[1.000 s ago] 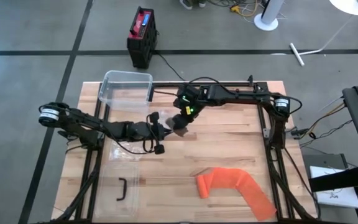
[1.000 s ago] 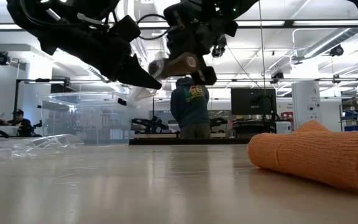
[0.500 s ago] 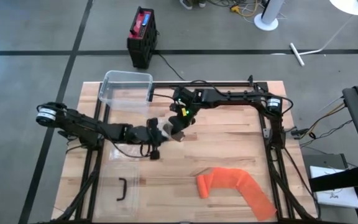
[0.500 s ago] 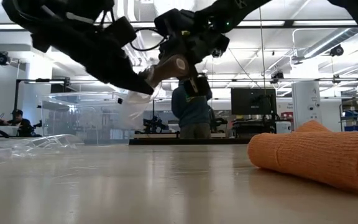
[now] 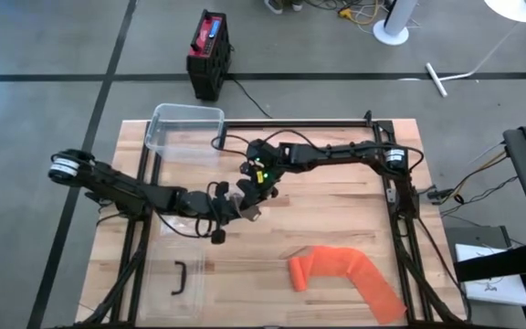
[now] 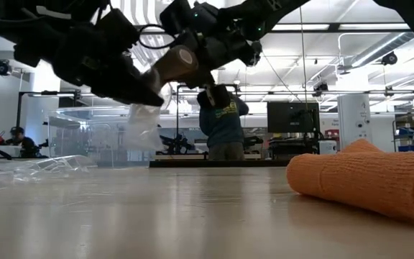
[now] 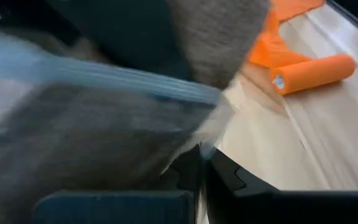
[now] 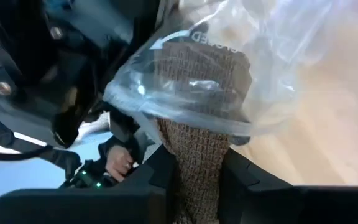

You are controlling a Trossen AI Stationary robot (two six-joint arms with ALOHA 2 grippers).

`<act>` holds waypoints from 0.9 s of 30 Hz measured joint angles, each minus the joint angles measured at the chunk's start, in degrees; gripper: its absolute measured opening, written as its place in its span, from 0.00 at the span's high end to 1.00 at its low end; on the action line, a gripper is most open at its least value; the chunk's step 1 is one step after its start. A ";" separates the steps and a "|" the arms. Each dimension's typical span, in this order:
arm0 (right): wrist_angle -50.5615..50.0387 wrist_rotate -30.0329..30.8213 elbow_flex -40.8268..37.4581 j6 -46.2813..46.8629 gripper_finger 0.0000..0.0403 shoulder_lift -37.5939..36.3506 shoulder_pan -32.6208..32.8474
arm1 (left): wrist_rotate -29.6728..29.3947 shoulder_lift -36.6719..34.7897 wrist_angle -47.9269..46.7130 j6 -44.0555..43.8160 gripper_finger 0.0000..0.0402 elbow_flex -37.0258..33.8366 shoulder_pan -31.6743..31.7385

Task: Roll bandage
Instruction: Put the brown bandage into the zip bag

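A brown knit bandage roll (image 6: 178, 61) sits partly inside a clear plastic bag (image 6: 142, 124), both held above the table's middle. My right gripper (image 5: 256, 181) grips the roll; it also shows in the right wrist view (image 8: 197, 171). My left gripper (image 5: 234, 206) meets it from the table's left and is shut on the bag (image 7: 166, 84). An orange bandage (image 5: 341, 274) lies on the table at the near right, its left end rolled (image 5: 299, 272) and its tail spread out flat toward the right. It also shows in the low view (image 6: 365, 180). My left gripper pinches the clear bag's film (image 7: 201, 146) between its two fingers, coming from the table's left. The bag is clear of the table and part of it hangs slack below (image 6: 141, 129). One layer or several, I cannot tell. My right gripper pinches the brown roll's bare end (image 8: 196, 163) between its two fingers, coming from the table's far right and lying along the roll. The roll is lifted clear and tilted, and its other end (image 8: 194, 68) is inside the bag.
A clear plastic container (image 5: 185, 128) stands at the table's far left. A clear lid with a black handle (image 5: 179, 277) lies at the near left. A person (image 6: 223, 122) stands in the room behind the table.
Both grippers have moved together toward the table's left and near edges, carrying the roll and the bag. The roll has tipped, and more of the bag now hangs loose below the left gripper.
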 joint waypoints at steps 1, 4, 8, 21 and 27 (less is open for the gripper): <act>0.56 0.23 0.00 0.62 0.82 0.09 0.10 | 0.04 -0.41 0.13 -0.34 1.00 -0.26 -0.13; 2.42 1.76 0.00 2.39 0.80 0.44 0.06 | 1.33 -1.80 0.20 -0.99 1.00 -0.74 -0.49; 5.15 3.96 0.00 4.07 0.78 0.45 -0.33 | 3.21 -3.03 0.79 -1.08 1.00 -0.52 -1.32; 5.76 9.17 0.07 5.34 0.44 -2.22 1.73 | 4.45 -6.50 1.01 -2.22 1.00 -0.89 -2.10; 6.58 11.77 0.13 8.21 0.34 -5.47 3.92 | 4.49 -10.96 1.91 -2.90 1.00 -3.03 -2.75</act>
